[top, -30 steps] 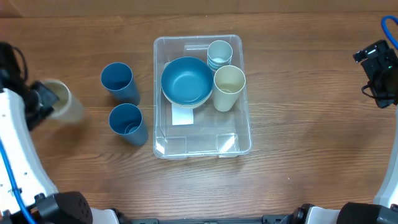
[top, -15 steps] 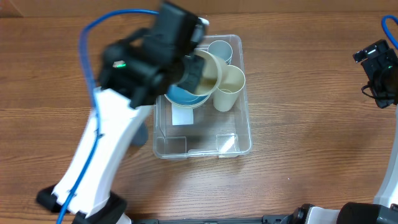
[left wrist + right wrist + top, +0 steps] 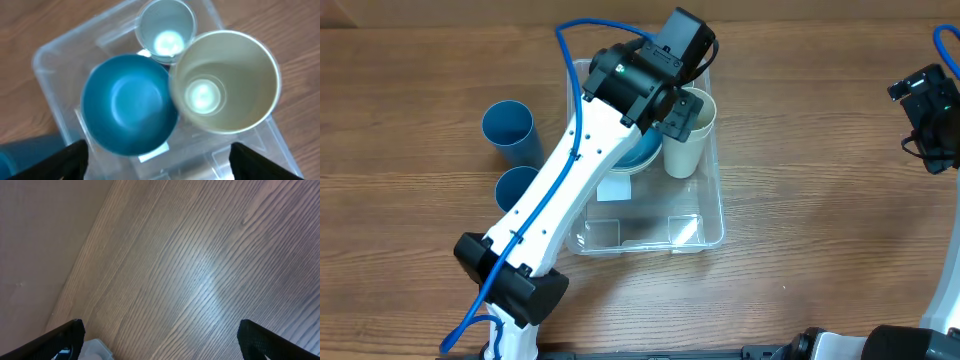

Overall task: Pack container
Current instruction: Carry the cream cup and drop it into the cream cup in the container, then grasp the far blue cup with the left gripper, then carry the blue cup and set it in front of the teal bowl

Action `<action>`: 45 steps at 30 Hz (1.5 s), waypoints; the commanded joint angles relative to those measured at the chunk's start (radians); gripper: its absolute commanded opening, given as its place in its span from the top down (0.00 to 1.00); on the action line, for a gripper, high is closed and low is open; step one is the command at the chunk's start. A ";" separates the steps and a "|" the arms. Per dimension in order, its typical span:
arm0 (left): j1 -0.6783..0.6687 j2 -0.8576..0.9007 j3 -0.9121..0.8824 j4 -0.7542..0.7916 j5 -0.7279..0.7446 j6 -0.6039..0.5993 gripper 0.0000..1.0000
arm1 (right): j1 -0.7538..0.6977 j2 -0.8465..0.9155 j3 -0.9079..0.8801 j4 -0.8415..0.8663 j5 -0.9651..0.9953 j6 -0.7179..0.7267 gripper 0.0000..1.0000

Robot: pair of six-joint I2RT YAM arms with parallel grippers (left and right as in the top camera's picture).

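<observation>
Wood-grain counter (image 3: 820, 200), brown, with a wide bare stretch right of the container. Container (image 3: 650, 228) sits centre, long side running near to far: clear plastic, rectangular, rounded corners. Its near half is bare base, with glare on the near wall. White label (image 3: 613, 188) lies flat on the base just near of the bowl; no writing can be read.

Blue bowl (image 3: 127, 102), round, smooth and matte, is in the container's left-middle. Cream cup (image 3: 690, 128) stands upright at the bowl's right, rims touching or nearly so, close to the right wall. Pale cup (image 3: 166, 30), translucent, is in the far corner, just beyond both.

Left of the container, on the counter: near blue cup (image 3: 520, 190), partly under the left arm (image 3: 560, 190), and far blue cup (image 3: 510, 130). Both are upright and apart from the container wall.

The left arm is white and crosses the container diagonally. Left claw (image 3: 160, 165) is over the bowl and cream cup, jaws spread wide with nothing between the tips. Right claw (image 3: 160, 345) is at the far right edge, well apart from the container, over bare wood. Its jaws are wide apart and hold nothing.
</observation>
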 commanded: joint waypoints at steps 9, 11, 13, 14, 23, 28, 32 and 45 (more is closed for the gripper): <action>0.592 -0.112 0.082 -0.275 0.119 -0.170 0.07 | 0.002 -0.004 0.010 0.005 0.003 0.005 0.00; 0.689 -0.109 -0.027 -0.265 0.163 -0.172 0.08 | 0.002 -0.004 0.010 0.005 0.003 0.005 0.00; 0.743 -0.107 -0.128 -0.230 0.211 -0.158 0.12 | 0.002 -0.004 0.010 0.005 0.003 0.005 0.00; 0.757 -0.107 -0.176 -0.210 0.212 -0.148 0.15 | 0.002 -0.004 0.010 0.005 0.003 0.005 0.00; 0.764 -0.107 -0.583 0.174 0.217 -0.064 0.45 | 0.002 -0.004 0.010 0.005 0.003 0.005 0.00; 0.764 -0.107 -0.609 0.246 0.215 -0.063 0.96 | 0.002 -0.004 0.010 0.005 0.003 0.005 0.00; 0.764 -0.109 -0.558 0.225 0.205 -0.024 0.96 | 0.002 -0.004 0.010 0.005 0.003 0.005 0.00; 0.507 -0.142 0.319 -0.275 0.215 0.027 0.96 | 0.002 -0.004 0.010 0.005 0.003 0.005 0.00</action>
